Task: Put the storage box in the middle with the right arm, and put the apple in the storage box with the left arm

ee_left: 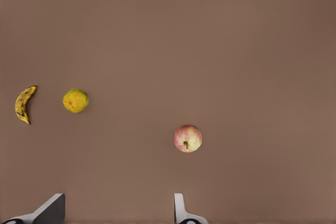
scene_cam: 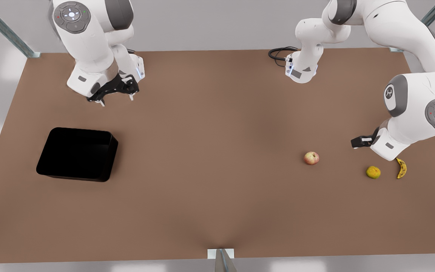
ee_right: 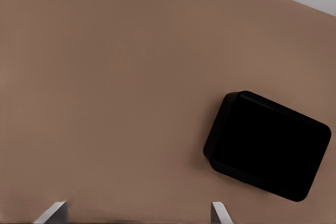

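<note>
Right end effector (scene_cam: 115,96): fingers spread wide, empty, hovering over bare tabletop (scene_cam: 210,151) near the far edge on the front view's left. The box (scene_cam: 77,154) lies nearer the camera, well apart from it and far off the middle.

Left end effector (scene_cam: 361,142): fingers wide apart in the left wrist view, empty, hanging above the tabletop on the front view's right. The apple (scene_cam: 311,158) lies near it; the orange fruit (scene_cam: 373,172) and banana (scene_cam: 401,168) sit just beyond.

Risks judged:
- The box walls are low and glossy; a shallow pinch on one wall could slip, or tilt the box when it is dragged.
- The box sits skewed to the end effector; an unaligned descent may strike the rim.
- The apple is round and may roll from an off-centre close.
- The orange fruit could be mistaken for the apple.
- Both arms meeting at the middle risk collision.
</note>
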`<state>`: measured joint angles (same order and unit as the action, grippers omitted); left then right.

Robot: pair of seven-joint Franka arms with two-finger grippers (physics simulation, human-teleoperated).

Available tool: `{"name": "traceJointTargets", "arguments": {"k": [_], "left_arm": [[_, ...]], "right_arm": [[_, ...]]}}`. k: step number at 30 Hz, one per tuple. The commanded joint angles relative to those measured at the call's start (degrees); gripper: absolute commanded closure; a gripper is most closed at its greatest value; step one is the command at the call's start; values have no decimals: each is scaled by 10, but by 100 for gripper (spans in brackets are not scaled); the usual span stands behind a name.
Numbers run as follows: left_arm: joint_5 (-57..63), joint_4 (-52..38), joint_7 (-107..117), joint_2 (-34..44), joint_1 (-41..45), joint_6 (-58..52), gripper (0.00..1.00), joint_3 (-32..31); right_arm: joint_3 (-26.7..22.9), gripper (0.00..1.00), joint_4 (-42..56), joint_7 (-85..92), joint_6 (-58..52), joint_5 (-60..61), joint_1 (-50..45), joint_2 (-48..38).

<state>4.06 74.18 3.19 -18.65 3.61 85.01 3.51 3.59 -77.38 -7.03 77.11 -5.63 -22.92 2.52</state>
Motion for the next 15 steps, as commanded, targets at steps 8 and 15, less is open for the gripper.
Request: {"name": "traceJointTargets", "arguments": {"k": [8,15], "left_arm": [[4,4,73,-35,56,6,0,-9],[-2,20,83,-106,66,12,0,-37]], "right_arm": [[-12,0,-167,-7,230,-22,69,74],[-31,0,-400,32,459,-36,106,-1]]}}
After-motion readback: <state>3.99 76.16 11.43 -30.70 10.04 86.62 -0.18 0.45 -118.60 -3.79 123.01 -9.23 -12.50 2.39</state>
